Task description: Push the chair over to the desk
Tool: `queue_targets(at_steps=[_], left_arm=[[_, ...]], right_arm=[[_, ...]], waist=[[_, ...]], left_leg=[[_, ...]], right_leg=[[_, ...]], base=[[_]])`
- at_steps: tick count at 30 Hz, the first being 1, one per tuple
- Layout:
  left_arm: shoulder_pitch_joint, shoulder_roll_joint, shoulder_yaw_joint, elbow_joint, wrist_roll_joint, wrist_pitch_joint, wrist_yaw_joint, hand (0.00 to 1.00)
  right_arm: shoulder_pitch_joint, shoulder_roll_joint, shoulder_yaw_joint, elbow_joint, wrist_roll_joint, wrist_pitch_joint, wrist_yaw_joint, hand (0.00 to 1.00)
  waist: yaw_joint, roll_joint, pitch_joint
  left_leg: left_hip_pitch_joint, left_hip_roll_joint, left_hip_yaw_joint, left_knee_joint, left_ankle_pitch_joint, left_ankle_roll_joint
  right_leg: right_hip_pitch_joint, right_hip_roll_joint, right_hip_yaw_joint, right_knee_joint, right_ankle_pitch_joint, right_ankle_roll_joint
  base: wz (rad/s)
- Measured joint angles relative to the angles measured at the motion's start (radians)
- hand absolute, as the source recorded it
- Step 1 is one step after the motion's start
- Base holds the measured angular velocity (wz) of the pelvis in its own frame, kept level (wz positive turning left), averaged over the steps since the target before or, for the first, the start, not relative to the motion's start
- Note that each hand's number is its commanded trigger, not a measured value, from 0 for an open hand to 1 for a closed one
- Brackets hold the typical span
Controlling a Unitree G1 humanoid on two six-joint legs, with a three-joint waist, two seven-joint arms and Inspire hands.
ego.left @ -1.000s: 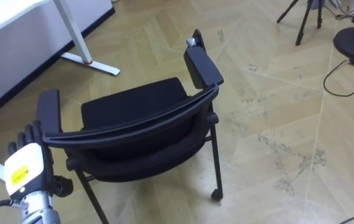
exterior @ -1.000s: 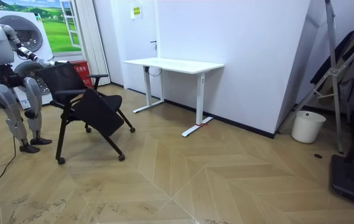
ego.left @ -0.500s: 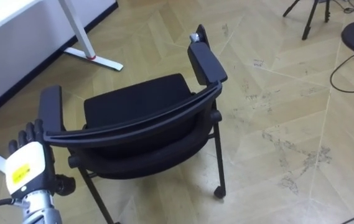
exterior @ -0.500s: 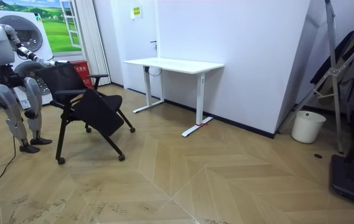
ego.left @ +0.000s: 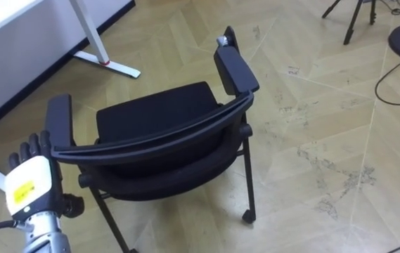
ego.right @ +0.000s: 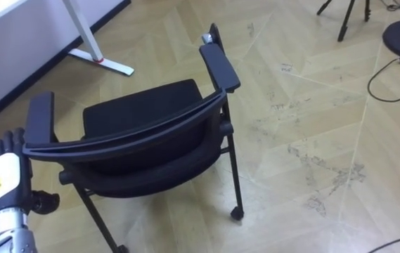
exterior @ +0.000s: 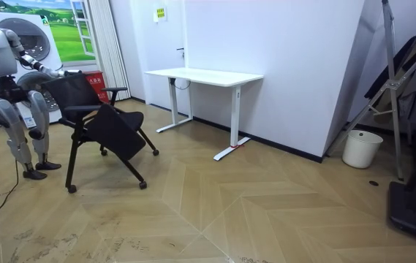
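A black chair [ego.left: 157, 119] with armrests and small wheels stands on the wooden floor just in front of me, its curved backrest [ego.left: 150, 143] towards me. My left hand [ego.left: 27, 179] is at the lower left, at the backrest's left end and below the left armrest [ego.left: 59, 119]. Its fingers point forward against the chair's back. In the room view I stand at the room view's left, upright behind the chair [exterior: 94, 109], with one arm reaching to its back.
A white desk [exterior: 204, 75] stands against the wall, ahead and to my left; its foot [ego.left: 108, 65] lies beyond the chair. A tripod [ego.left: 358, 17] and a dark cable [ego.left: 396, 77] are at the far right. A white bin [exterior: 361, 148] sits by the wall.
The eye view has shifted slightly, so the chair sits a little higher and further right in it. Hand and chair keep the same relation; the room view is unchanged.
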Motion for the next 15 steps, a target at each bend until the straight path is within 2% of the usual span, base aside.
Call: queue_targets(at_steps=[10,15], left_arm=[[0.0,0.013,0.01,-0.036,0.004,-0.004,0.004,0.0],[-0.003,0.025,0.013,-0.15,0.063,-0.077,0.031,0.0]], right_arm=[[0.001,0.0,-0.001,0.0,-0.001,0.005,-0.001,0.0],[0.006,0.0,-0.003,0.001,-0.004,0.006,-0.019,0.0]], waist=[[0.001,0.006,-0.0016],[0.004,0.017,-0.0097]], left_leg=[[-0.004,0.0,-0.002,0.01,0.0,0.0],[0.003,0.001,0.013,0.01,0.0,0.0]], right_leg=[[0.0,-0.001,-0.001,0.003,0.0,0.0],[0.002,0.0,0.01,0.005,0.0,0.0]], base=[[0.0],[-0.1]])
